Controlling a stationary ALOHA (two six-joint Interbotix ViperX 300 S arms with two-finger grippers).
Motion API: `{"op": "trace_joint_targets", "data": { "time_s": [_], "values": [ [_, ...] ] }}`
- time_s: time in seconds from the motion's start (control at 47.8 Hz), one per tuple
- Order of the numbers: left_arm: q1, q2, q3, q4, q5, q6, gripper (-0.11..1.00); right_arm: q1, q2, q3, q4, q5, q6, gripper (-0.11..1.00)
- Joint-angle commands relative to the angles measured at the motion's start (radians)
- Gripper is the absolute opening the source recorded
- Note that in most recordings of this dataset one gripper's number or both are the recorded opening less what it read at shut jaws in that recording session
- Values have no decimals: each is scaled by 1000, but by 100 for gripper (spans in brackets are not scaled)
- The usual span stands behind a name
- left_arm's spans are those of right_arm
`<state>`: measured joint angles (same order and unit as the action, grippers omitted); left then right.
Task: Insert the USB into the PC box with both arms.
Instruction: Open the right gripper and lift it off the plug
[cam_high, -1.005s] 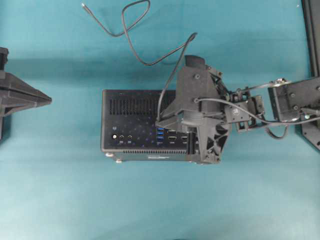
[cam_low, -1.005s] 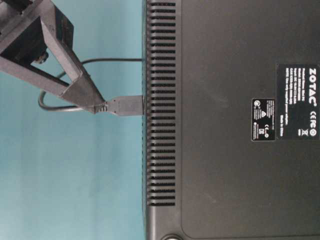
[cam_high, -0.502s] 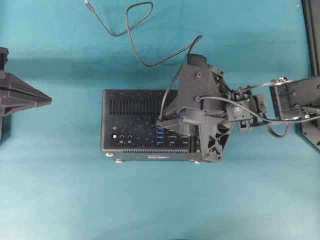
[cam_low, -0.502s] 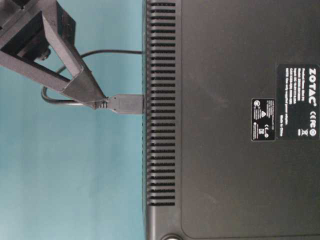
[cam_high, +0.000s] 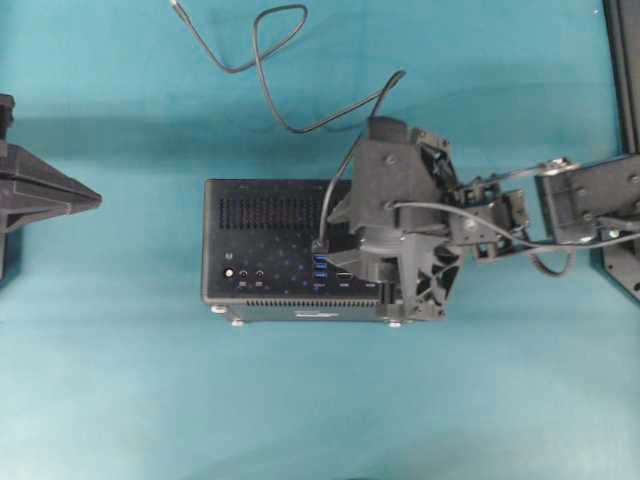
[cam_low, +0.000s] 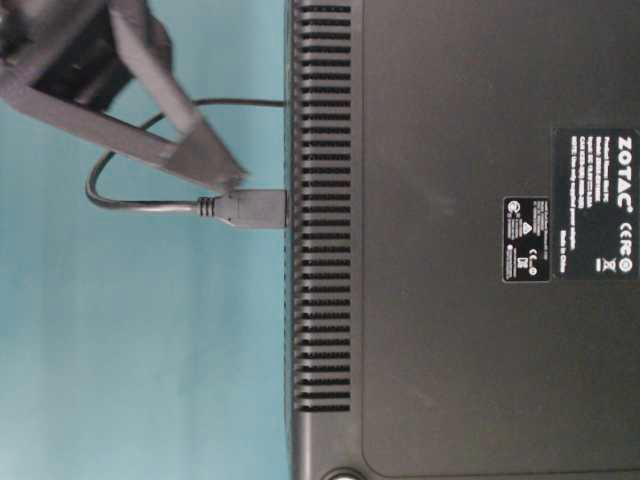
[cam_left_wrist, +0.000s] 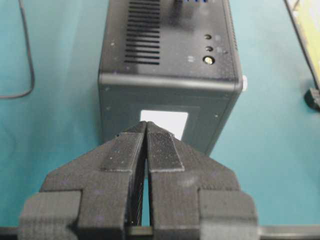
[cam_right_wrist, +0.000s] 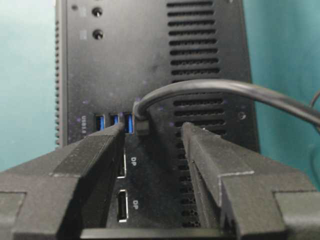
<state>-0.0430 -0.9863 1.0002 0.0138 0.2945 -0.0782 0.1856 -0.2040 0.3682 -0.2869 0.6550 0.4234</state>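
Observation:
The black PC box (cam_high: 270, 240) lies on the teal table, ports facing up. The USB plug (cam_low: 250, 208) sits in a port on its face, next to the blue sockets (cam_right_wrist: 112, 122), with its dark grey cable (cam_high: 280, 60) looping away to the back. My right gripper (cam_right_wrist: 154, 129) hovers over the plug, open, a finger on either side and neither touching it. One of its fingers (cam_low: 190, 150) shows blurred just above the plug. My left gripper (cam_left_wrist: 146, 125) is shut and empty, pointing at the box's end face, a short way off.
A black frame post (cam_high: 625, 70) stands at the right edge behind the right arm. The cable's free end (cam_high: 175, 8) lies at the back near the top edge. Bare teal table surrounds the box.
My right gripper has opened and let go of the plug, lifting slightly off it. The plug stays in the port. The left arm has not moved.

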Motion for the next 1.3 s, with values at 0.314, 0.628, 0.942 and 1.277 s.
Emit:
{"op": "trace_joint_targets", "data": {
  "time_s": [0.314, 0.628, 0.942, 1.277],
  "values": [
    [-2, 3, -6, 2, -8, 2, 0, 3, -97, -17, -3, 8, 5, 57],
    [-2, -21, -6, 2, -31, 11, 0, 18, -156, 14, -2, 17, 5, 57],
    [-2, -52, -14, 3, -29, 9, 0, 34, -210, 26, -2, 117, 5, 57],
    [-17, -63, -17, 3, -77, 14, 0, 35, -272, 67, -2, 123, 9, 57]
  ]
}}
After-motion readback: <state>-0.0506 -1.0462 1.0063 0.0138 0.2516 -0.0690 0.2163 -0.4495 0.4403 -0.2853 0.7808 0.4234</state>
